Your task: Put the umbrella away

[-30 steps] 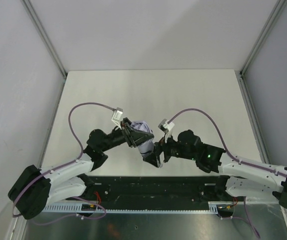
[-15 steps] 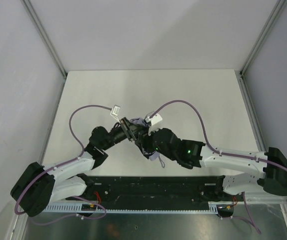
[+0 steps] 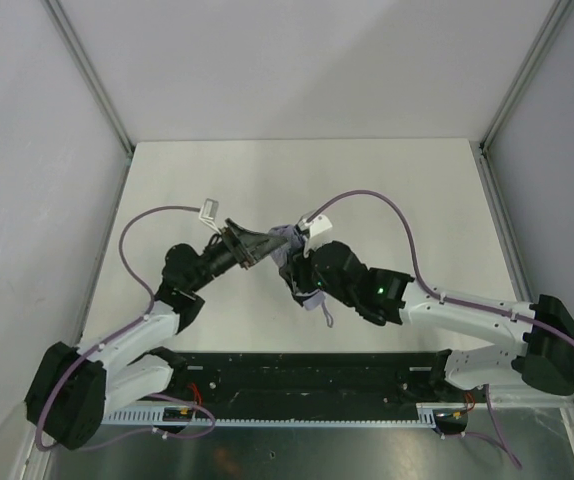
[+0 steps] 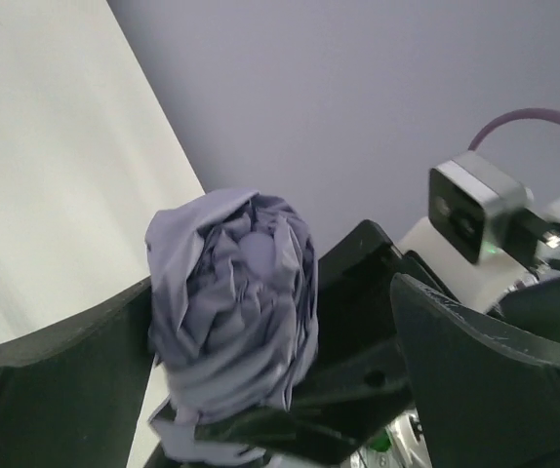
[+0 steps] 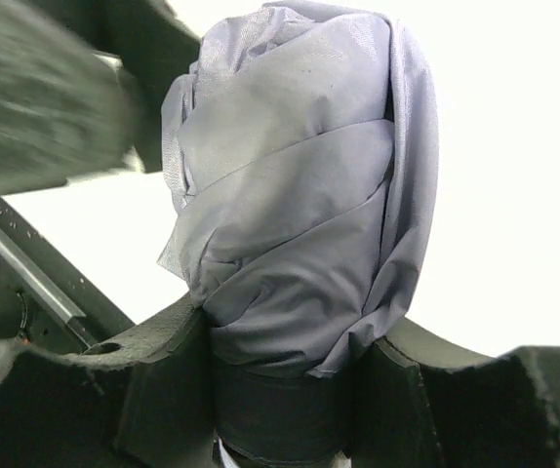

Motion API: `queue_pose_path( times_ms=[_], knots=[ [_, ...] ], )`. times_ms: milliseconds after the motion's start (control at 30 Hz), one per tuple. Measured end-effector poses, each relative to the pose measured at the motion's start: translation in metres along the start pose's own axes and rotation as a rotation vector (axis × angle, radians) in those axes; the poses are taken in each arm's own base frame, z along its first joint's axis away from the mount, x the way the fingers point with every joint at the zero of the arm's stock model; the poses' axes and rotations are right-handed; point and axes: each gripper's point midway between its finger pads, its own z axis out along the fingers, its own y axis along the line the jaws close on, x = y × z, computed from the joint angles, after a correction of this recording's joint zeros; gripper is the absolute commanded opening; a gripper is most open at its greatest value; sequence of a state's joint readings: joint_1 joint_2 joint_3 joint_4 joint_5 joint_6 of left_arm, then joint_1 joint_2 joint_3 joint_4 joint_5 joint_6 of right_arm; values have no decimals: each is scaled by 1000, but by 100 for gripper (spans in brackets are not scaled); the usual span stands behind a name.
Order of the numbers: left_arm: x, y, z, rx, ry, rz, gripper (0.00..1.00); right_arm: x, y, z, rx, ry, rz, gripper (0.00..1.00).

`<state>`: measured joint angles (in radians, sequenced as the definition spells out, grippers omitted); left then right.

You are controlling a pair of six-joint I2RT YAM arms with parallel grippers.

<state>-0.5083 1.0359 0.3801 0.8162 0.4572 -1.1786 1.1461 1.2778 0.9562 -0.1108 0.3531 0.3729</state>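
- The right hand [image 3: 298,272] is clenched round the dark lower end of the umbrella [image 5: 300,175], at the centre of the top view.
- The crumpled canopy is pointed into the left hand [image 3: 251,243], whose fingers are spread, with one touching the fabric.
- The step is judged to be handing the umbrella from the left hand to the right. Next, the left hand would need to be drawn away from the fabric.
- The pale surface [image 3: 387,190] is seen beyond.

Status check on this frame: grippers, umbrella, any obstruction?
Left gripper open, fingers either side of the pale lavender-grey bundled fabric umbrella. Right gripper shut on its lower end. No obstruction seen.
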Motion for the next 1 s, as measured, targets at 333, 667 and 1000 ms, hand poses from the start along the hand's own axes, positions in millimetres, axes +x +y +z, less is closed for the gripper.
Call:
queue_pose_path(
  times_ms=[333,667,1000],
  knots=[
    [-43,23,-35,-126,-75,39,98,-20,-144,-4,300,14,246,8],
    [-23,17,-38,-106,57,36,98,13,-365,-147,996,-141,831,5],
    [-1,-11,-31,-22,167,45,97,172,-387,-277,1471,-221,1401,7]
  ],
)
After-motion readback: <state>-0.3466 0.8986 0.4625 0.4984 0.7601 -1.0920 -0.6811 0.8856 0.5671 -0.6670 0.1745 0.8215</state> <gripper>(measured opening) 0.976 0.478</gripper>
